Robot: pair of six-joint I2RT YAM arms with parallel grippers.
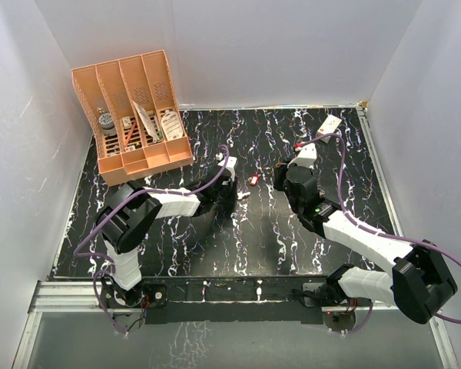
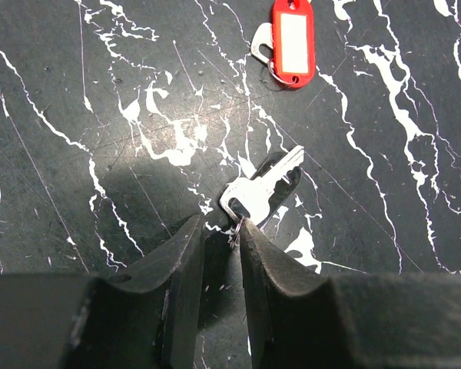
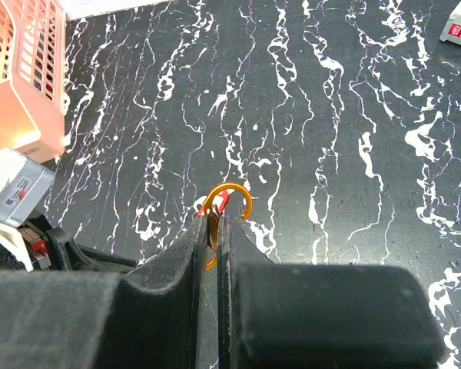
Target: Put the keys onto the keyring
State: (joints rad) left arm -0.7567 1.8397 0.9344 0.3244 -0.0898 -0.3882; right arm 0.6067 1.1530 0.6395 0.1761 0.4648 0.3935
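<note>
**A:** Left side first. Pose?

**B:** Left arm (image 1: 169,204) stretched from its base to mid-worktop (image 2: 100,115), wrist tipped down. Left pincer (image 2: 219,229) low over the surface with only a narrow gap between its tips. The tips sit at the head of the silver key (image 2: 260,187), and a thin bit of wire shows between them. Can't tell if it's clamped.

**A:** The key itself?

**B:** Flat on the worktop, blade pointing away from the pincer. The red-tagged key (image 2: 292,38) lies further out, well apart from it.

**A:** Right side?

**B:** Right arm (image 1: 353,231) folded in from its base, elbow out, wrist pointing towards the left arm. Right pincer (image 3: 215,223) pressed closed on the keyring (image 3: 249,201), whose gold loop sticks out past the tips, above the worktop.

**A:** Counts?

**B:** Two arms and two pincers. Two keys, one keyring. One orange organiser (image 1: 131,115) at the far left corner and one white box (image 1: 330,124) at the far right.
</note>
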